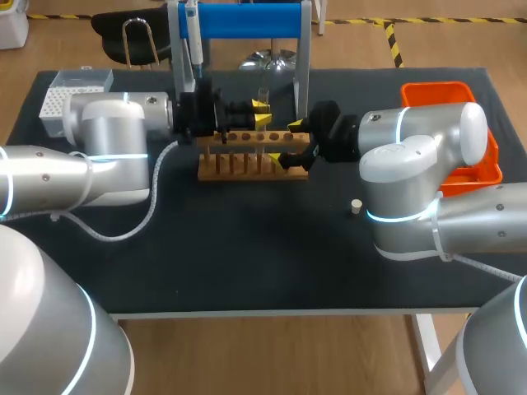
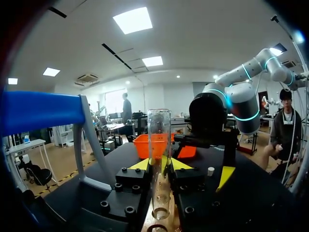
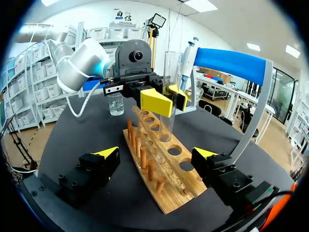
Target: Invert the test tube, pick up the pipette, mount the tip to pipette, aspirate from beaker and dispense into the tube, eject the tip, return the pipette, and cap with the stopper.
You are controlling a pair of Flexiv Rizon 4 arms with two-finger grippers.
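One clear glass test tube [image 2: 159, 140] stands upright, open mouth up, pinched between the yellow tips of the left gripper [image 2: 160, 165], its foot down at the wooden rack [image 1: 247, 167] in the middle of the head view. The rack is a pale plank with six round holes and a row of pegs. The right gripper [image 1: 292, 142] gapes wide astride the rack's right end, holding nothing. One small white stopper [image 1: 356, 206] lies right of centre on the black table [image 1: 247, 263]. One pipette [image 1: 191, 41] hangs upper middle
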